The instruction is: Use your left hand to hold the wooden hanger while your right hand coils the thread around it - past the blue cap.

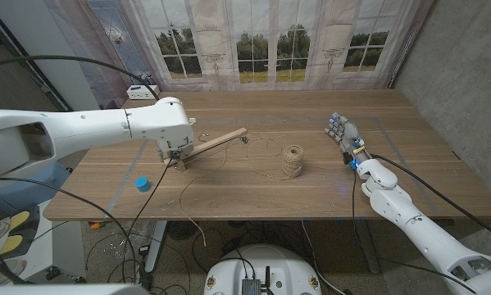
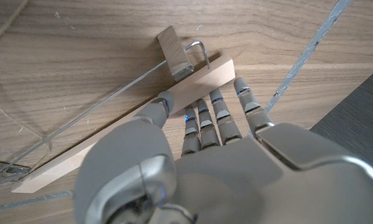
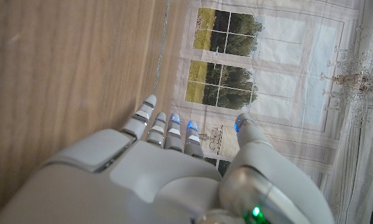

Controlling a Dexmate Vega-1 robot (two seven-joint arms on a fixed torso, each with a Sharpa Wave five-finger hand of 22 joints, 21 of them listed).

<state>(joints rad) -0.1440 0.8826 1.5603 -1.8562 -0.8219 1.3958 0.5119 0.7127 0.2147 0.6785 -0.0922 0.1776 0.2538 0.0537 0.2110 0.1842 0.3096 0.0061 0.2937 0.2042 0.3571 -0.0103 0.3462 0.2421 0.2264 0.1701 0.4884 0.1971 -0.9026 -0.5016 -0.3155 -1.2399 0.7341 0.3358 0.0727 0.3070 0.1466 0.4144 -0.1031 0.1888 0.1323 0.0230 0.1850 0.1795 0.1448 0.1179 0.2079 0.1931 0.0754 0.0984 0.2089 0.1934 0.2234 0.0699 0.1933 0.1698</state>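
Wooden hanger [image 2: 130, 140] on table, left hand [image 2: 192, 168] fingertips [image 2: 202, 107] touching its edge

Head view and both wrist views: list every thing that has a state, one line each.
wooden hanger: lying on the table, no thread wound on it.
left hand: fingertips on the hanger's edge, thumb against it.
right hand: apart from the thread, fingers spread, holding nothing.
spool of thread: upright, loose thread trailing in loops across the table.
blue cap: on the table near the front edge, untouched.

Left hand [image 2: 217, 155] at wooden hanger [image 2: 130, 134]
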